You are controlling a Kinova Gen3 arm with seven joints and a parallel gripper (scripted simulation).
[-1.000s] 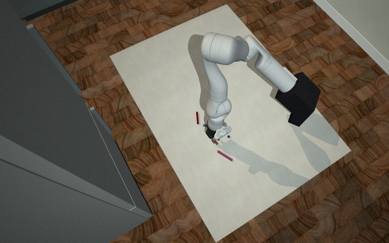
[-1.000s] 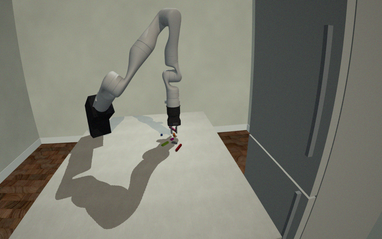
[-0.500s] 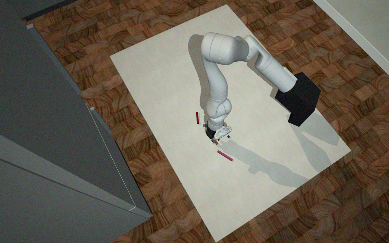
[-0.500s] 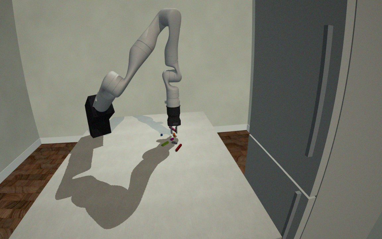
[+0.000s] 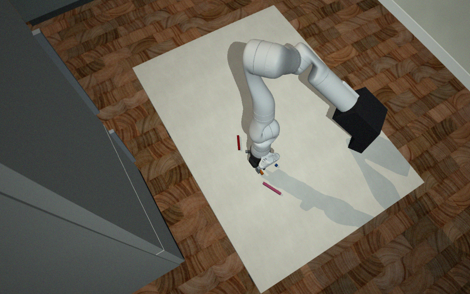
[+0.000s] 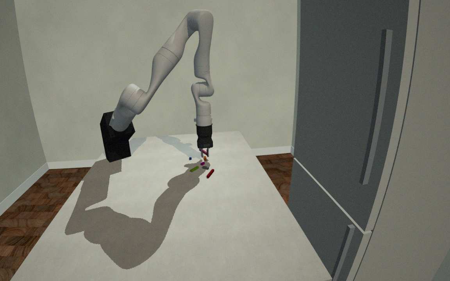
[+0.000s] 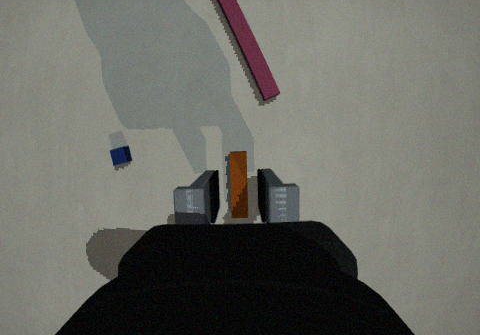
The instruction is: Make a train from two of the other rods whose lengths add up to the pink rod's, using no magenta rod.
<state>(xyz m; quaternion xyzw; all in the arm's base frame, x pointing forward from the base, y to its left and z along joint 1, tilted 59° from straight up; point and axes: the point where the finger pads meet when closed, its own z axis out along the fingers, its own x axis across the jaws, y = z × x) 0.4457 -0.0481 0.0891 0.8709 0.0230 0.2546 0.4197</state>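
Note:
My gripper (image 7: pixel 238 188) (image 6: pixel 204 156) is open, fingers partly apart. It is above the orange rod (image 7: pixel 238 185) (image 5: pixel 261 172) (image 6: pixel 204 158), which lies on the table between the fingers in the wrist view, touching neither. The lime rod (image 6: pixel 194 169) lies near other rods, hidden by the arm in the top view. The pink rod (image 5: pixel 272 188) (image 7: pixel 245 37) lies beyond the orange rod. The table (image 5: pixel 200 109) (image 6: pixel 247 223) bears all the rods. No two rods lie end to end.
The red rod (image 5: pixel 238 142) (image 6: pixel 210 173), grey rod (image 6: pixel 205 167) and magenta rod (image 6: pixel 202 163) lie near the lime rod. The blue rod (image 7: pixel 120 155) (image 5: pixel 276 165) (image 6: pixel 190 158) lies left of the gripper in the wrist view. A tall grey fridge (image 6: pixel 345 104) stands beside the table.

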